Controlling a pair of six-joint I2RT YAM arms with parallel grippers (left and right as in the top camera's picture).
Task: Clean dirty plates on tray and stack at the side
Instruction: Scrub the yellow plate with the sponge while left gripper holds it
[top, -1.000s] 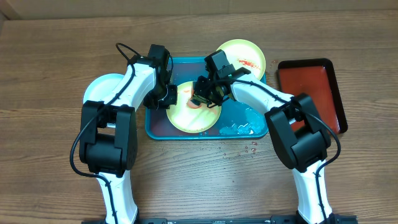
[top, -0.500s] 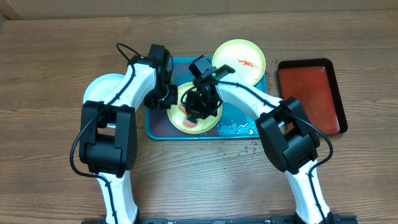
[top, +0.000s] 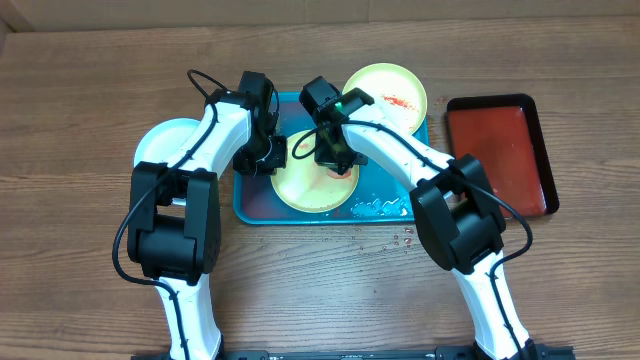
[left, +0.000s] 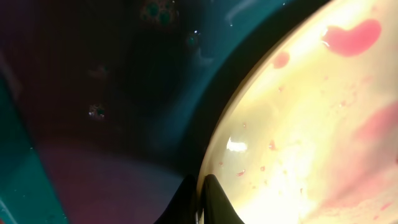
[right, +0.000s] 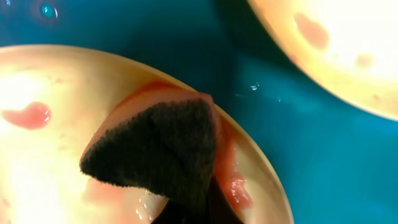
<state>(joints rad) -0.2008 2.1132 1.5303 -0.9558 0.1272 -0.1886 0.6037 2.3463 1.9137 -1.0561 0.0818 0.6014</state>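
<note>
Turquoise plastic of the tray (top: 250, 207) lies under both grippers, wet, with foam (top: 385, 207) on the near side of the right gripper (top: 336, 160). That gripper is clamped on a dark sponge (right: 158, 149). The sponge's wedge-shaped tip sticks out ahead of the fingers and presses on the white face of a yellow-green plate (top: 305, 190), just inside its rim, where a wet pink streak curves round the sponge's edge. This plate lies flat in the tray, beneath and between the two grippers. The left gripper (left: 200, 198) sits at the plate's opposite edge, facing the right one across it. Its two dark fingertips straddle the rim with only a sliver between them, so it seems to be pinching the rim, though the wrist view is too close and dim to be sure of contact. Red smears and specks dot the plate ahead of those fingers. Beyond the right gripper, a second yellow-green plate (top: 385, 92) with a red smear rests on the tray's far corner, apart from the sponge. A mint-blue plate (top: 160, 135) lies on the wooden table (top: 80, 90) outboard of the left gripper, partly hidden under that arm. A red tray (top: 500, 150) sits well out past the right gripper, outside the turquoise one.
</note>
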